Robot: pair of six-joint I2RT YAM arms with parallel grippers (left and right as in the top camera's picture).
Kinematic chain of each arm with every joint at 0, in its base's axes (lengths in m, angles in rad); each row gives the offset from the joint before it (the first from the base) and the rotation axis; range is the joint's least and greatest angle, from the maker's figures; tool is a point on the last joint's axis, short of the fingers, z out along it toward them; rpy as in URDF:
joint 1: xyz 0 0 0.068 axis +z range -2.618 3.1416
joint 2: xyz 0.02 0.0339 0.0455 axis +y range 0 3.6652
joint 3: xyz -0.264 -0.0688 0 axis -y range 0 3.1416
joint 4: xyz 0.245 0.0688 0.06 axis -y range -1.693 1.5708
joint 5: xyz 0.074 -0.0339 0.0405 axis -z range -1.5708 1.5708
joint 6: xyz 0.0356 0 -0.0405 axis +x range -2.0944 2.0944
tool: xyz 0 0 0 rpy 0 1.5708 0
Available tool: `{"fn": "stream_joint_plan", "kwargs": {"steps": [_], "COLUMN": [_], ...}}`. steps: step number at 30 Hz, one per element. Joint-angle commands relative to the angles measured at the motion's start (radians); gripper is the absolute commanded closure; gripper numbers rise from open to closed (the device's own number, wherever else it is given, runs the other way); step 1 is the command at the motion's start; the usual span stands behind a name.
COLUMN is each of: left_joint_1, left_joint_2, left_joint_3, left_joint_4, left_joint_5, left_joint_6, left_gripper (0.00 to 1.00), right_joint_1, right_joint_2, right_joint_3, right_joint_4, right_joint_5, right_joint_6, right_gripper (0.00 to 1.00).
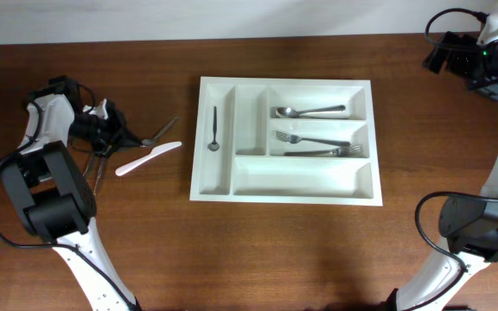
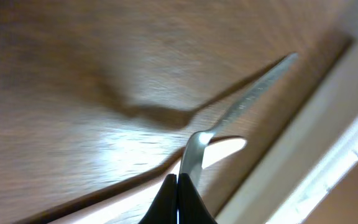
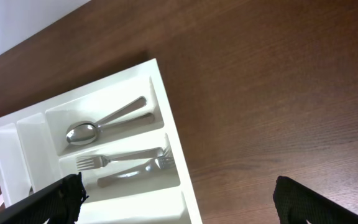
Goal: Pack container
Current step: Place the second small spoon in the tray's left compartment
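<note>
The container, a white five-compartment tray, lies mid-table. It holds a small spoon in a narrow compartment, a spoon in the top long one and two forks in the middle one. My left gripper is left of the tray, shut on a metal utensil that points toward it. In the left wrist view the jaws pinch its head just above the wood. My right gripper is open and empty, high at the far right; its fingers frame the tray's right end and bare table.
A white plastic knife lies on the table just below the held utensil, and it also shows in the left wrist view. More thin utensils lie by the left arm. The tray's rim is close on the right.
</note>
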Motion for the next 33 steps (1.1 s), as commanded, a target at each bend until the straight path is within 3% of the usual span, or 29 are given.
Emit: {"fn": "stream_joint_plan", "kwargs": {"steps": [1,9,17,22,29,33], "left_joint_1": [-0.005,-0.007,-0.037,-0.095,-0.204,-0.257], "left_joint_2": [0.003,-0.063,-0.165,-0.199,-0.205,-0.205], "left_joint_3": [0.04,0.152,0.179,0.179,0.179,0.179], "left_joint_4": [0.003,0.004,-0.066,-0.086,-0.073,-0.041], "left_joint_5": [0.113,0.139,0.142,0.137,0.002,-0.039], "left_joint_6": [0.05,0.1,0.039,-0.118,-0.407,-0.481], "left_gripper": [0.98,0.98,0.98,0.98,0.98,0.98], "right_joint_1": [0.006,0.006,0.006,0.006,0.006,0.006], "right_joint_2": [0.007,0.007,0.007,0.007,0.007,0.007], "right_joint_3": [-0.001,-0.001,-0.001,-0.001,-0.001,-0.001], "right_joint_4": [0.0,0.0,0.0,0.0,0.0,0.0], "right_joint_5": [0.012,0.012,0.012,0.012,0.012,0.012], "right_joint_6": [0.001,0.001,0.002,0.002,0.002,0.002], "right_gripper": [0.01,0.01,0.01,0.01,0.01,0.01]}}
